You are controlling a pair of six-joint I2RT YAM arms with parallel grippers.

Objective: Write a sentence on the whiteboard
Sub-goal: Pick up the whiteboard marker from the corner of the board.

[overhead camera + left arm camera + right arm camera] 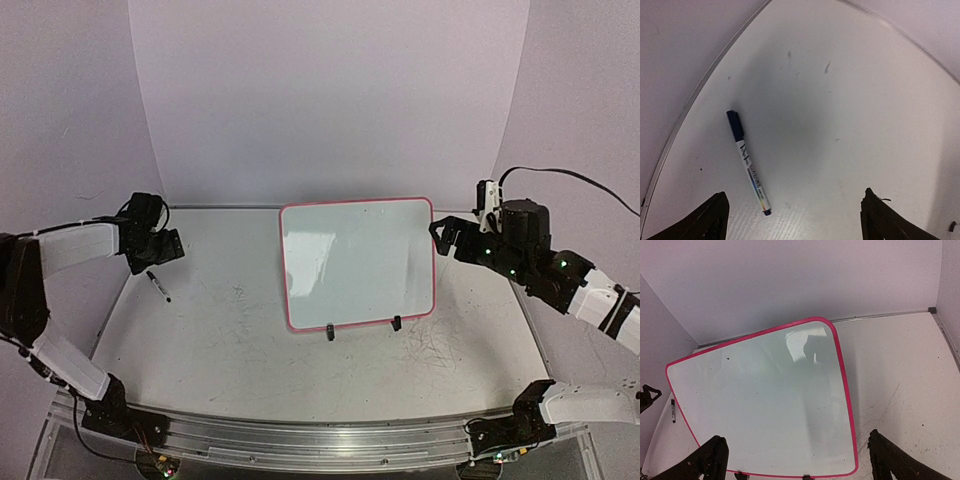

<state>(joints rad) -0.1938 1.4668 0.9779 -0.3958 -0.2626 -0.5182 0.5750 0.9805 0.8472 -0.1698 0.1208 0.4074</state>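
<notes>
The whiteboard [358,262], white with a pink-red rim and two black clip feet, stands tilted at the middle of the table. Its face [765,400] is blank; the sentence is not in view. A blue-capped marker pen [158,285] lies flat on the tabletop at the left. My left gripper [160,250] hovers just behind the pen, open and empty. In the left wrist view the pen [748,162] lies ahead of the left finger, outside the open gripper [795,200]. My right gripper [440,235] stands open at the board's right edge, holding nothing [796,440].
The scuffed white tabletop [430,345] carries grey scribble marks in front of the board. White walls close in the back and both sides. A raised metal rail [300,440] runs along the near edge between the arm bases.
</notes>
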